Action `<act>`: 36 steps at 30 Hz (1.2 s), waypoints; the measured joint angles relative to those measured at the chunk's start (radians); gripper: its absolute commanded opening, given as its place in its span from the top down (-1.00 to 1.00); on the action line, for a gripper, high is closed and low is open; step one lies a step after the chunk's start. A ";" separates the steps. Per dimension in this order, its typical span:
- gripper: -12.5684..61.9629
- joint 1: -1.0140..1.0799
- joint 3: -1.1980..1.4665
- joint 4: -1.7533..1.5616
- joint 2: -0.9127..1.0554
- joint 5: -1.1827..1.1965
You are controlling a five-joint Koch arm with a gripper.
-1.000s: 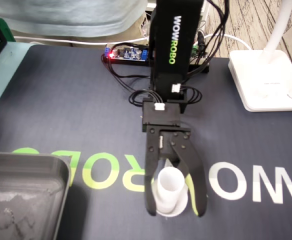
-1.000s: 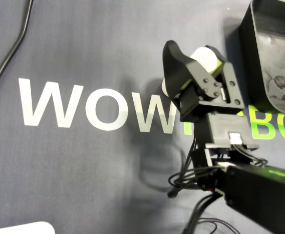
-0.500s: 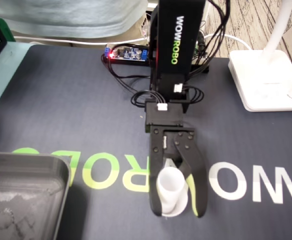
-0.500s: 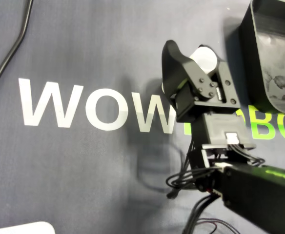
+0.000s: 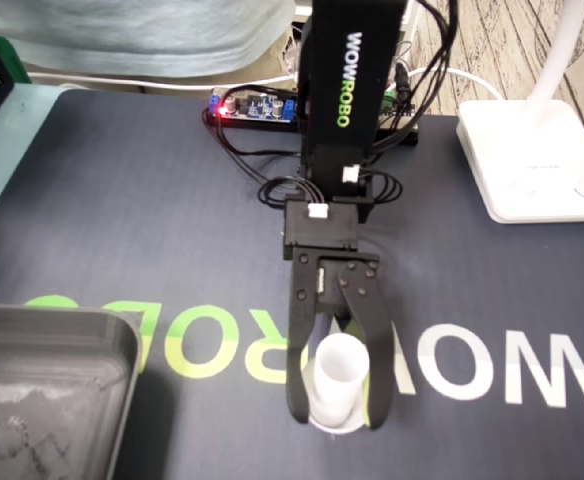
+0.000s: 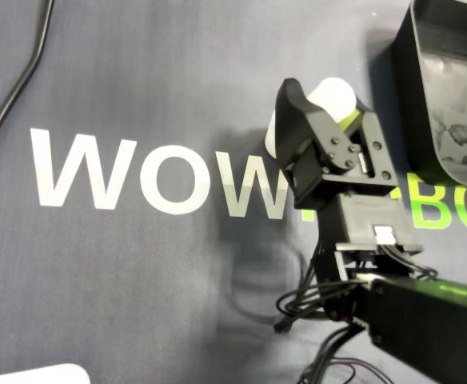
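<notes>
Fixed view: the gripper is partly open and closing around a white cup on the dark mat.

The black arm comes from the far edge of the mat toward the camera and bends down low, so the gripper points at the near edge. Its two black jaws stand loosely on both sides of the cup, one on the left and one on the right, down by the cup's wide bottom. The cup stands upright on the mat, at the big letters, near the middle. A gray tray lies well apart at the left. A white lamp base sits far at the right. Seen from the overhead view, the cup peeks out between the jaws, near the tray.
</notes>
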 measured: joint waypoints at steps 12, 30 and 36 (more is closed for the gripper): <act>0.40 -0.002 0.000 0.000 0.000 0.049; 0.63 -0.017 0.002 0.000 0.000 0.115; 0.63 -0.020 0.000 0.000 0.034 0.121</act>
